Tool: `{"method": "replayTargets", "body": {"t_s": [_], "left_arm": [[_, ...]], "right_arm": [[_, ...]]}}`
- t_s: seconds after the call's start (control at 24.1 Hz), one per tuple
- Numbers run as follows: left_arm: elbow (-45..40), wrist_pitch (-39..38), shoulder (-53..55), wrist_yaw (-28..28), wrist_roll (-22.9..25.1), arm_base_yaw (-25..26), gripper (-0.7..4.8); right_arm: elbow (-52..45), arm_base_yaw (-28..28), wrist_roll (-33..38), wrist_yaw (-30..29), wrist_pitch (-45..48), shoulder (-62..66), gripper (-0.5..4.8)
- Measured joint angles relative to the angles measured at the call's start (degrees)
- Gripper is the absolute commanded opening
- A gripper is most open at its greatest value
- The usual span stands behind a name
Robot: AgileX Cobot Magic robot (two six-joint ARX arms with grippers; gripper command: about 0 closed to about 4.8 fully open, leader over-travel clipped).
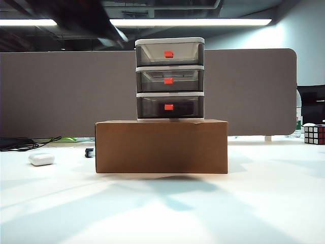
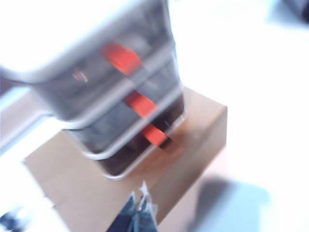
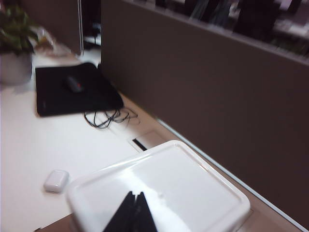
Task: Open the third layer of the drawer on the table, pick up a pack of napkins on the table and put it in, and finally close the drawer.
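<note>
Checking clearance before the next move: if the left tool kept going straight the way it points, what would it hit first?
Most likely the drawer cabinet. The shut left tool points toward it from the front; blur leaves depth unclear.

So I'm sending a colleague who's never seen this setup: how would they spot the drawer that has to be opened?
Find the brown cardboard box in the middle of the white table; a small cabinet of three smoky drawers stands on it. The one wanted is the lowest drawer, just above the box. All three have red handles, so only position tells it apart.
</note>
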Motion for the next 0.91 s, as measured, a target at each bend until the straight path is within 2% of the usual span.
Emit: {"method": "replayTargets", "body": {"t_s": [0.17,0.37,0.5,0.62,0.91], "left_arm": [[-7.72,-2.29,-13.86,-0.81,-1.95,0.0,-0.06],[-19.21,-5.03,-32.33,-4.96,-10.34,0.02,-0.06],[-24.28,-5.05,-38.73,-4.74,-11.96,-0.22,-0.06],[-30.49,-6.75,-46.53,-6.56,-15.69,-0.13,-0.06],[-36.15,-7.67,-59.91,-6.8,-18.38,-0.13,-0.06]], "right_arm": [[-8.72,-0.07,1.22,0.09,-2.08,-9.35,-0.06],[-25.55,0.17,4.79,3.17,-3.65,-26.56,-0.06],[-32.13,0.15,5.46,4.26,-2.4,-32.7,-0.06],[-41.18,0.39,5.68,4.59,-4.22,-41.59,-0.06],[-54.18,1.88,7.1,8.44,-3.19,-57.33,-0.06]]}}
